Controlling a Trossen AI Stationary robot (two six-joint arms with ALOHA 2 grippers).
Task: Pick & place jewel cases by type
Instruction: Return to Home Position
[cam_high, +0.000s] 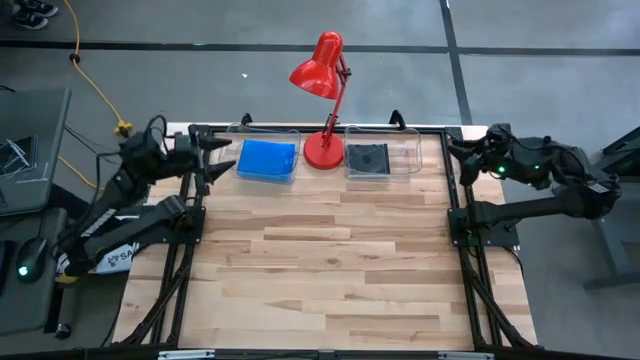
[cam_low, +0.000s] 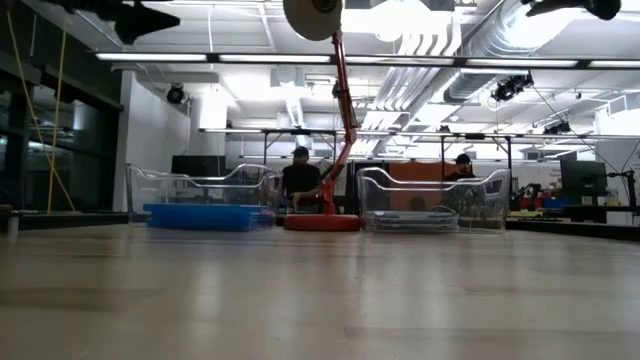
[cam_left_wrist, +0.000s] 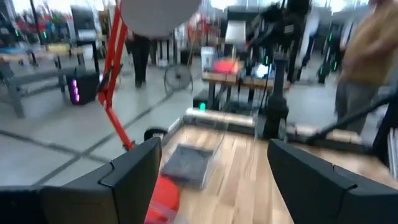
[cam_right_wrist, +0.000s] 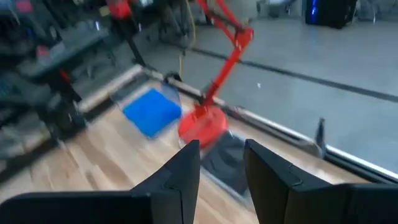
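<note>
From above, blue cases (cam_high: 267, 159) lay in the left tray (cam_high: 265, 132), black cases (cam_high: 367, 158) in the right tray (cam_high: 400, 155). Wrist views showed fingers: left gripper (cam_left_wrist: 214, 155) wide open, right gripper (cam_right_wrist: 222, 152) narrowly parted, both empty.

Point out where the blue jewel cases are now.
In the high view, the blue cases lie in the clear tray at the table far edge, just left of the red lamp's base, near the left gripper.

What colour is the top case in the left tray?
Blue; the high view shows this jewel case best.
</note>
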